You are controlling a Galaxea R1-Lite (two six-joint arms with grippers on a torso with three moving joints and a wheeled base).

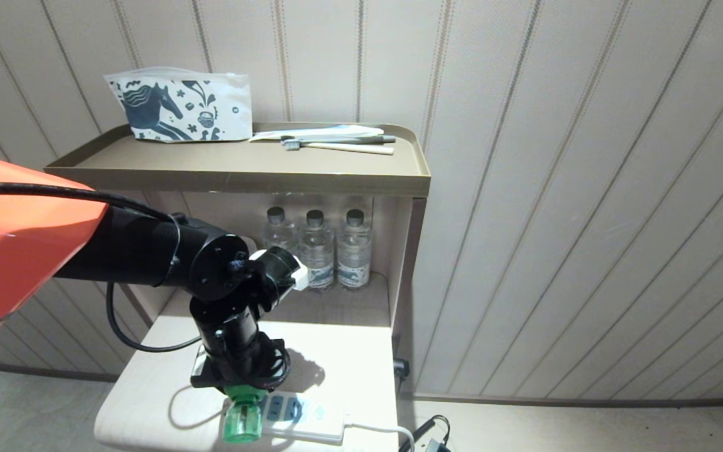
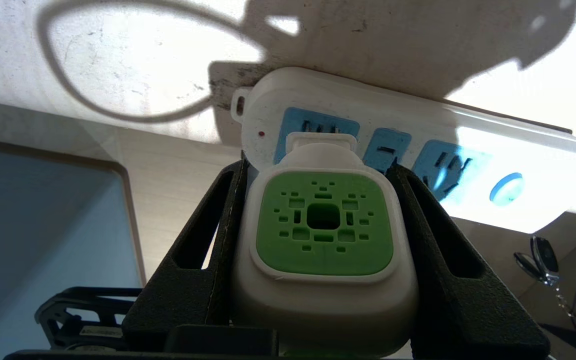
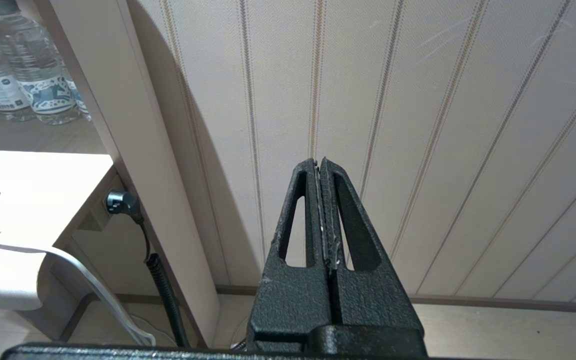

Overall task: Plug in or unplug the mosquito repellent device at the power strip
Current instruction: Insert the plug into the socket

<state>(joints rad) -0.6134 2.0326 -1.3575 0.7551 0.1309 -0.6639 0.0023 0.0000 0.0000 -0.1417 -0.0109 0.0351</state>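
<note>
In the head view, the mosquito repellent device (image 1: 243,419) is seen at the end of the power strip (image 1: 302,419) farthest from its white cord, on the pale counter (image 1: 349,358). It is gripped by the left end effector (image 1: 240,382), which reaches straight down onto it. The green bottle lies level, pointing away from the strip toward the counter's front edge, so the device's long axis appears to run across the strip.

In the left wrist view, the device's white head (image 2: 324,235) is clamped between the two black fingers (image 2: 208,270), one on each flat side, with the green vented top facing the camera. The plug end is pressed against the first blue socket face (image 2: 318,127); the prongs cannot be seen.

The device is judged light and stiff, its smooth plastic somewhat slippery; the hard head is the safer hold, not the liquid bottle.

In the right wrist view, the right end effector (image 3: 322,167) is held away by the wall, fingers pressed together and empty.
</note>
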